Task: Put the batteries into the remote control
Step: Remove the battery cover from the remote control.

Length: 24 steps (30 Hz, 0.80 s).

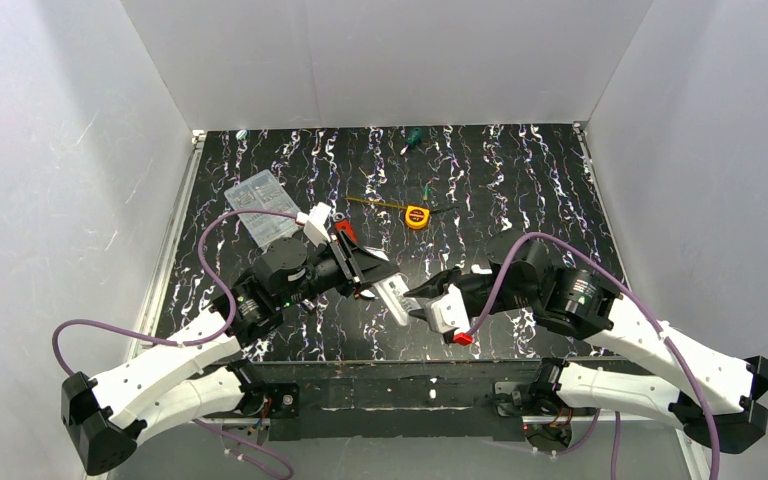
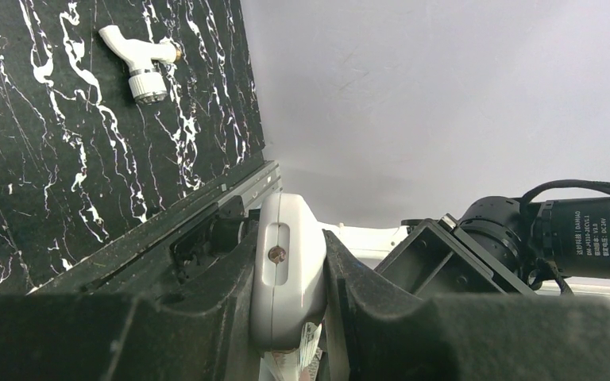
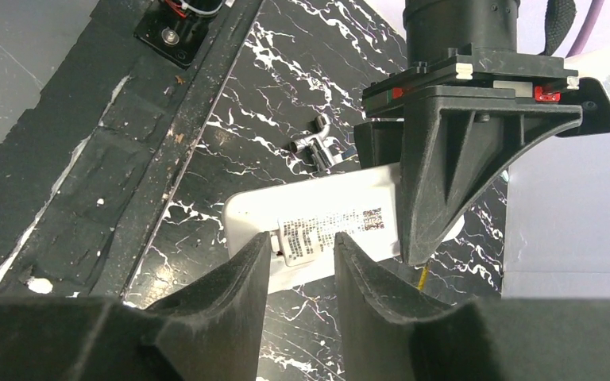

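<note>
Two-handed work, judged as opening up the back of the remote point(image 1: 397, 303) before loading any batteries. Note the left gripper point(image 2: 290, 266) pinching the remote across its thickness, fingers point(image 2: 206, 309) pressed on its front and back faces. Held this way, clear of the table point(image 1: 520, 200), over its near part and between the two arms. Note the right gripper point(image 3: 302, 252) at the remote's free end, fingers point(image 3: 238, 274) spread, with the labelled face visible in the gap. Cannot tell of any contact there. Cannot find the batteries in any view, and cannot judge the bay cover, on or off.

To do the step well:

- Hold the left pinch firm and still, labelled face turned toward the right fingers.
- Bring the right fingers in square to the remote, not skewed, and close only on the cover's edges.
- Slide along the remote's length; never pry outward, at the risk of twisting the remote out of the pinch.
- Work low over the table, to catch any dropped cover close by.
- Mind the silver piece point(image 3: 318, 147) lying on the table below.
- Look for the batteries before letting go with either side.
</note>
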Motion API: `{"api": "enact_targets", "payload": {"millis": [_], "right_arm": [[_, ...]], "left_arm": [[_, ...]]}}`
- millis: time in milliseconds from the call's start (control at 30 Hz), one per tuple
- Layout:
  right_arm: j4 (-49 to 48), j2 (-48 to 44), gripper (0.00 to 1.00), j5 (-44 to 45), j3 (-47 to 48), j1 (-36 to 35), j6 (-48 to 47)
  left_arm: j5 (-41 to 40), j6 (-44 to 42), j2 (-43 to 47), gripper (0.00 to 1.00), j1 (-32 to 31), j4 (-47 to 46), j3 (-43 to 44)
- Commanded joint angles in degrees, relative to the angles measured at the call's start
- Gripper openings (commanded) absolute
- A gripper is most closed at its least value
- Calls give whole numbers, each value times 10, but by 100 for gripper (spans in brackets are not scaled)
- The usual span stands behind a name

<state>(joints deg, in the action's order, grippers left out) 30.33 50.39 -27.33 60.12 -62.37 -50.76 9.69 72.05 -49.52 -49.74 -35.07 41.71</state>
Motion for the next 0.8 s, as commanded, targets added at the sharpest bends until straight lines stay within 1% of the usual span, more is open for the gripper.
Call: {"api": "enact_targets", "payload": {"millis": [0,267,767], "right_arm": [[-22,0,43,8,1,0,-2],[-22,0,42,18,-2,-1,-5],[-82,-14,42,49,-17,-1,-7]], "left_arm": [[12,2,9,0,-2,-36,1],[11,3,9,0,-2,-40,-1],[9,8,10,0,-2,-45,-8]]}}
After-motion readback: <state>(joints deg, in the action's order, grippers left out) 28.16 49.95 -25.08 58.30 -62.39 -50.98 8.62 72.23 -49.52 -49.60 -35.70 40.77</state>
